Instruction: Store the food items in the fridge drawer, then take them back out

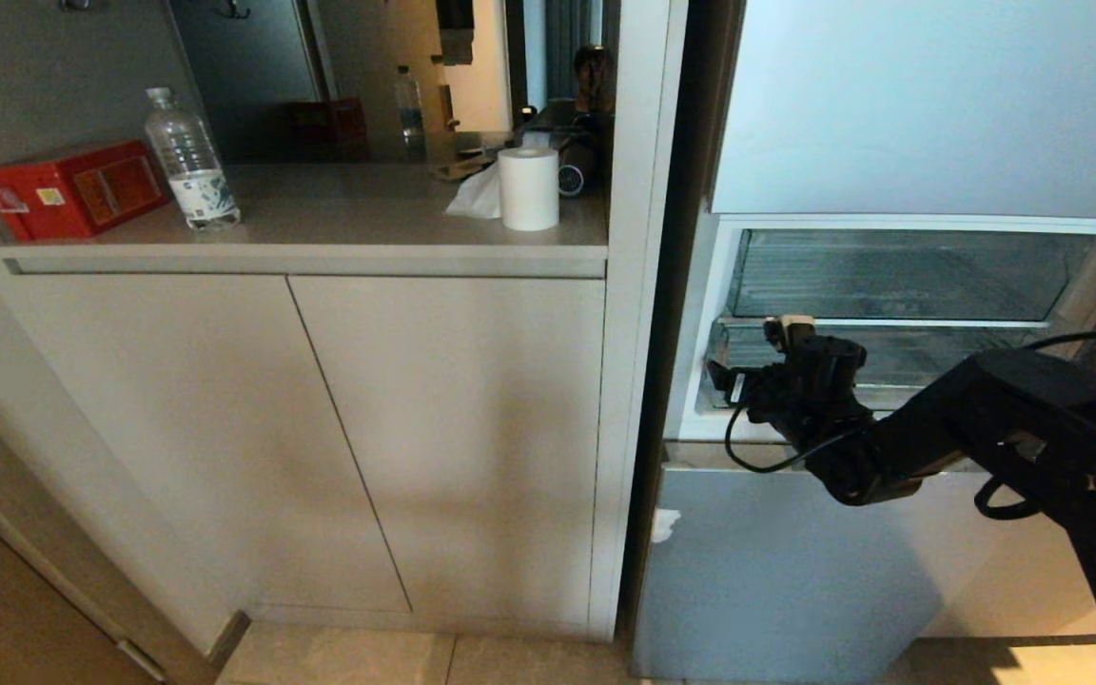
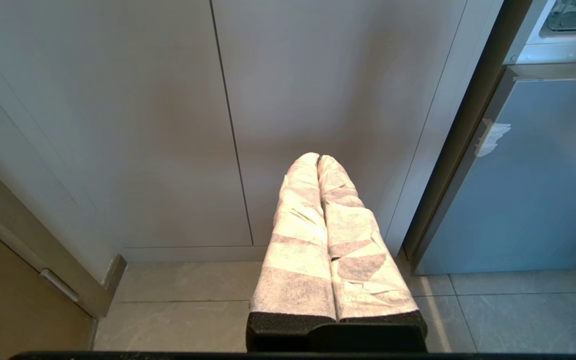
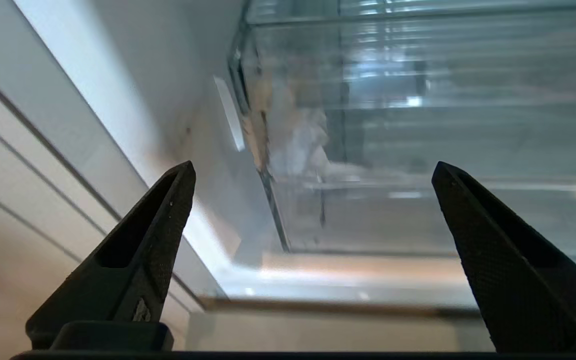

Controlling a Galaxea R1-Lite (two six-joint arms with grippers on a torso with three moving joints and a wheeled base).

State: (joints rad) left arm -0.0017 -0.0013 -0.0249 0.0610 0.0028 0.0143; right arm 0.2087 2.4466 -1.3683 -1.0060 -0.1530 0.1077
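The fridge drawer (image 1: pixel 929 354), clear plastic with a ribbed bottom, sits in the open fridge compartment at the right. My right gripper (image 1: pixel 792 366) is at the drawer's front left corner. In the right wrist view the gripper (image 3: pixel 313 167) stands open with its black fingers (image 3: pixel 160 225) wide apart and nothing between them. The clear drawer wall (image 3: pixel 418 150) lies just ahead. No food items show in any view. My left gripper (image 2: pixel 318 157), wrapped in white cloth, is shut and empty, parked low in front of the cabinet doors.
The drawer's clear inner walls show above the right gripper. Silver-blue fridge panels (image 1: pixel 776 561) lie above and below the opening. Left of the fridge, a counter (image 1: pixel 348 214) holds a red box (image 1: pixel 72 190), a water bottle (image 1: pixel 191 162) and a paper roll (image 1: pixel 528 187), with cabinet doors (image 1: pixel 415 428) below.
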